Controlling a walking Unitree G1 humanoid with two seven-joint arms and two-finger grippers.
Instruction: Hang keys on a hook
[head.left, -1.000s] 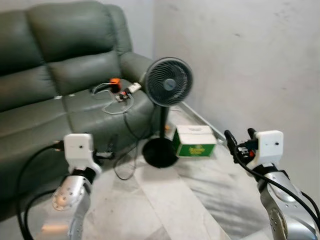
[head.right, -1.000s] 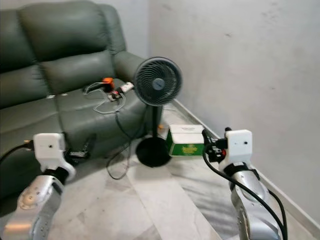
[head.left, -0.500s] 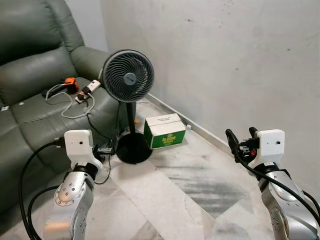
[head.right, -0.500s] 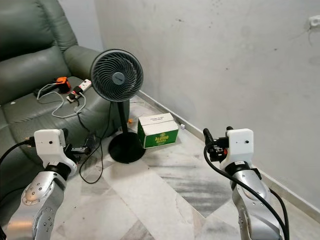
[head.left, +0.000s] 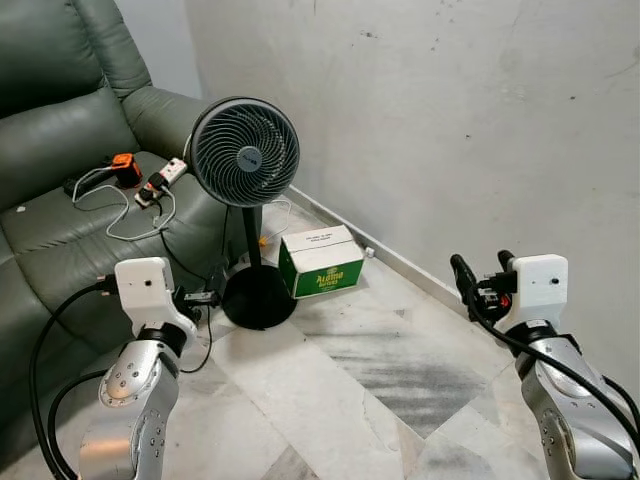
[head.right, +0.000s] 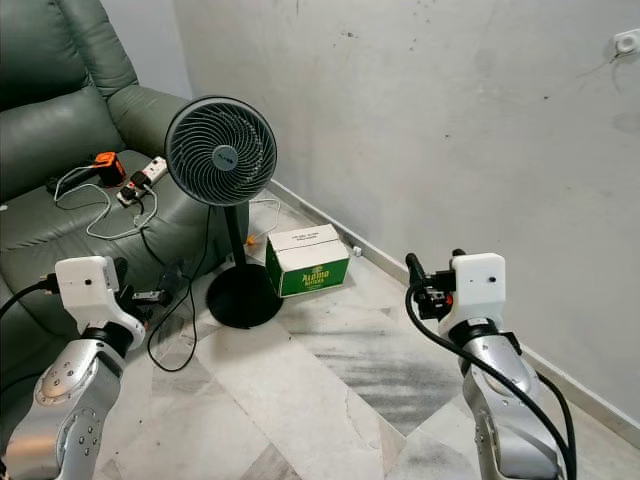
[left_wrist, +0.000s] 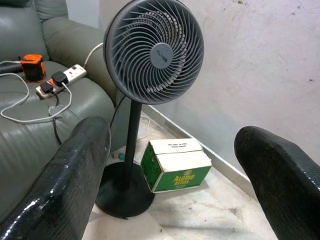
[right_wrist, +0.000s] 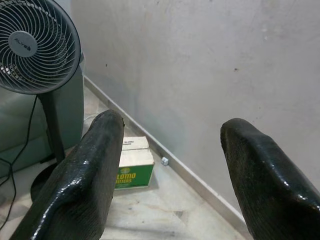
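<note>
- Since the earlier frames my head camera had swung right: the sofa (head.left: 60, 200) slid toward the left edge, and the bare wall (head.left: 450, 130) took up most of the picture.
- The standing fan (head.left: 243, 160) and the green and white box (head.left: 320, 262) sat on the marble floor (head.left: 340, 380) beside the sofa.
- My left gripper (left_wrist: 170, 175) was held out, its black fingers spread wide with nothing between them.
- My right gripper (right_wrist: 170, 175) was likewise spread and empty.
- I judged I was at the searching step; I could find neither keys nor hook, so the next move called for looking on.
- The right eye view alone showed a small white fitting (head.right: 627, 41) high on the wall, possibly a socket.
</note>
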